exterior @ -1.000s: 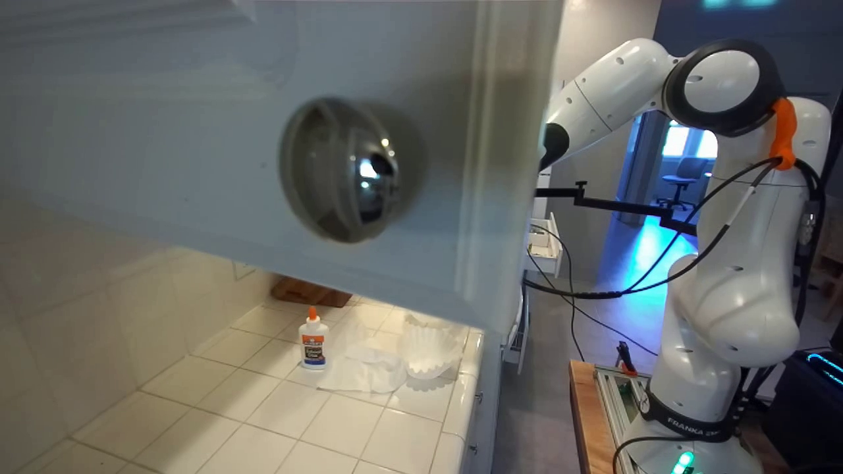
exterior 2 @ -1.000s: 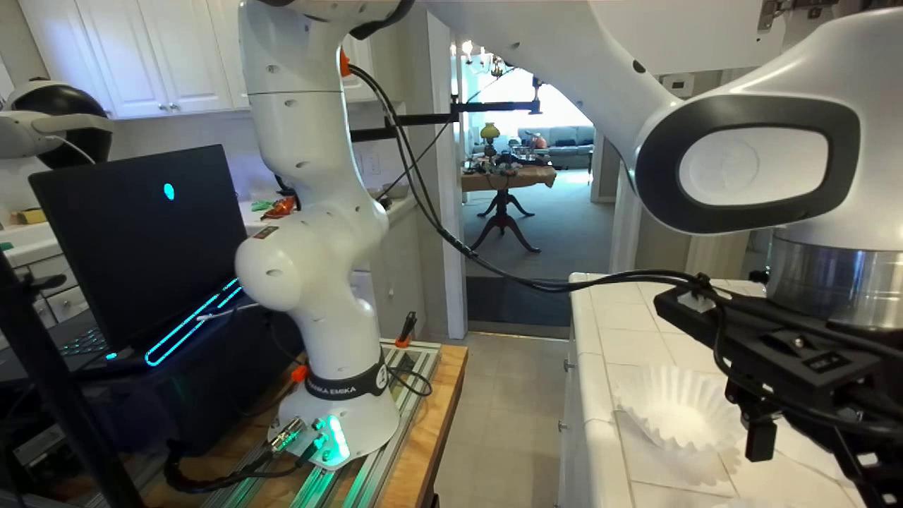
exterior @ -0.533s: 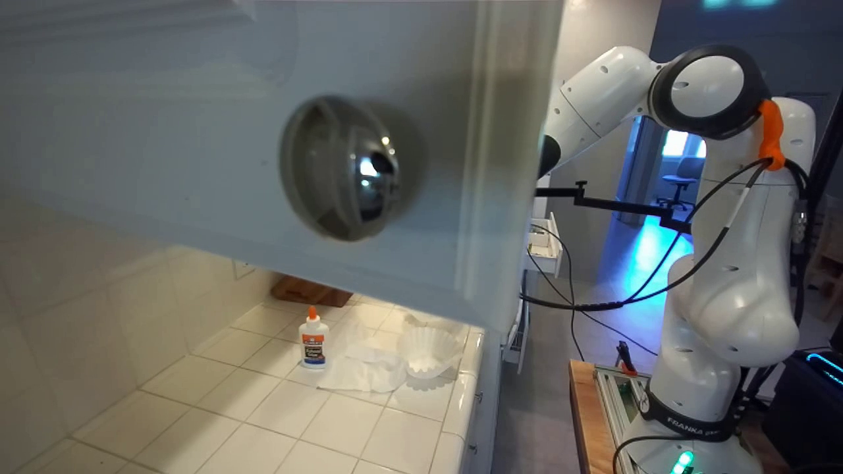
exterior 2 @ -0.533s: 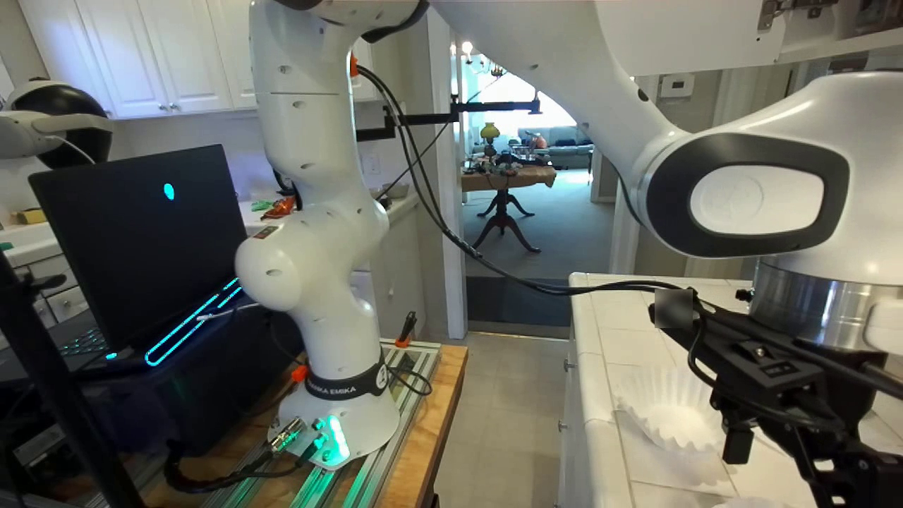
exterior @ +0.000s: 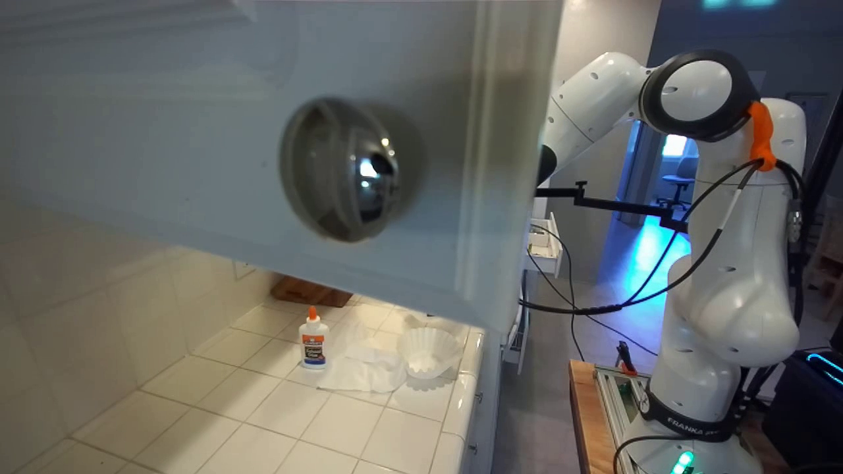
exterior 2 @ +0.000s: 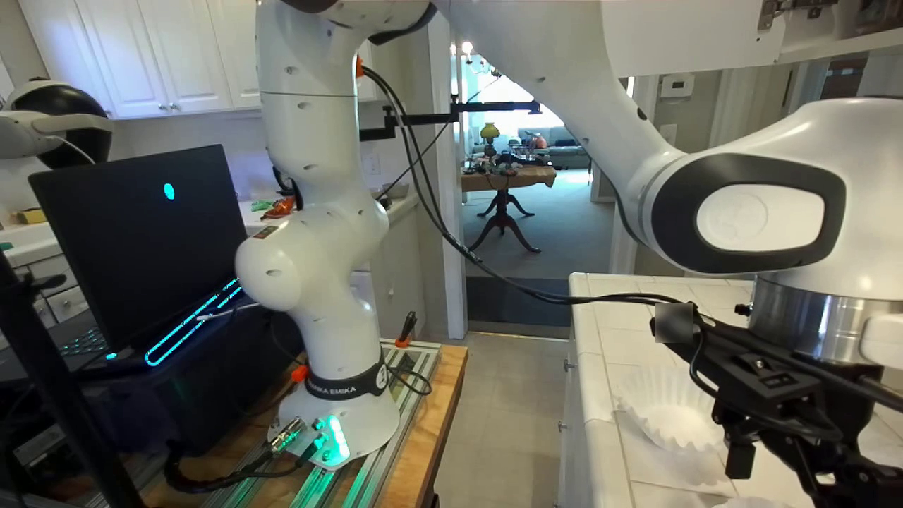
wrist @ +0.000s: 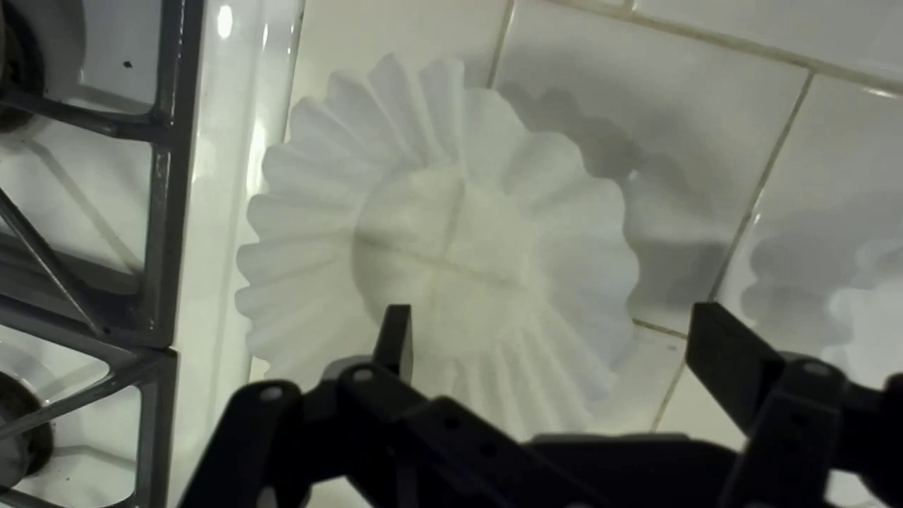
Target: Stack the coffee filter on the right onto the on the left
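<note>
Spanning the lower part of the wrist view, the gripper (wrist: 559,344) has its fingers wide apart, one overlapping the fluted coffee filter (wrist: 451,247) at centre — whether they touch cannot be told. A second filter (wrist: 873,328) is cut off at the right edge; a stove grate (wrist: 166,226) lies along the left. In an exterior view a cabinet door (exterior: 211,145) covers the upper left — hiding the far end of the arm (exterior: 751,253); a glue bottle (exterior: 313,345) stands lower down, left of the filters.
</note>
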Robot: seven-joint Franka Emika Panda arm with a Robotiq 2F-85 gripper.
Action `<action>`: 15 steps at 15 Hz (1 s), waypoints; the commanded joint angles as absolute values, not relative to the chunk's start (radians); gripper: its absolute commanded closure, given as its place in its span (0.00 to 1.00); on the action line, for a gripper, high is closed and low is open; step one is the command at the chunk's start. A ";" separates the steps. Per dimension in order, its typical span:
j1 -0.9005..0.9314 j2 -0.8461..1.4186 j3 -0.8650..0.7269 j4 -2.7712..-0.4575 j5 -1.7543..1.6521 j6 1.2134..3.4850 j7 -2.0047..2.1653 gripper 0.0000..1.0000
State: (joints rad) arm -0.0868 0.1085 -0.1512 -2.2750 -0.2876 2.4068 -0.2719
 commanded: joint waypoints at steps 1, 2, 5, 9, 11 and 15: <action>-0.097 0.124 -0.141 -2.278 -0.316 2.434 -0.245 0.27; -0.097 0.125 -0.141 -2.278 -0.315 2.434 -0.246 0.31; -0.096 0.128 -0.141 -2.279 -0.318 2.442 -0.243 0.47; -0.096 0.131 -0.141 -2.280 -0.318 2.450 -0.246 0.75; -0.095 0.130 -0.141 -2.281 -0.321 2.452 -0.245 0.89; -0.093 0.124 -0.140 -2.286 -0.330 2.454 -0.244 1.00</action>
